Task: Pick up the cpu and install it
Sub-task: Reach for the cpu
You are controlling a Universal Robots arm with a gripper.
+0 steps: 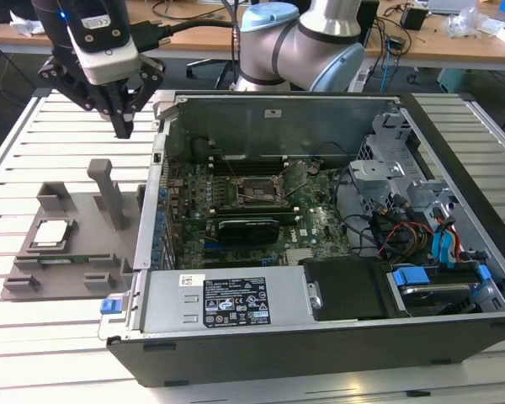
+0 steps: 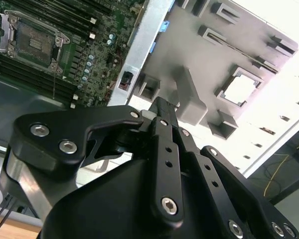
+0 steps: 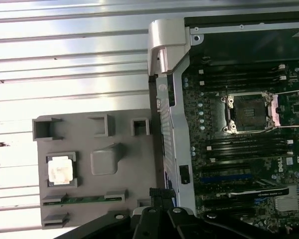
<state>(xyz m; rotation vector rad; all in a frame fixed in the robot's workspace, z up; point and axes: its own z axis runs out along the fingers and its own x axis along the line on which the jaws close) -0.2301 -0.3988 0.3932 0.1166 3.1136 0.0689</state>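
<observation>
We are holding the gripper closed on nothing, its fingers pressed together. The cpu is lying flat in the grey holder tray, below the gripper and well apart from it. We are judging the cpu light, stiff, slick-topped and fragile underneath, so we are favouring its thin opposite edges.

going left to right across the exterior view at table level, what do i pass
cpu seated in the grey holder tray → tray's upright post → computer case's side wall → motherboard socket → blue cables
</observation>
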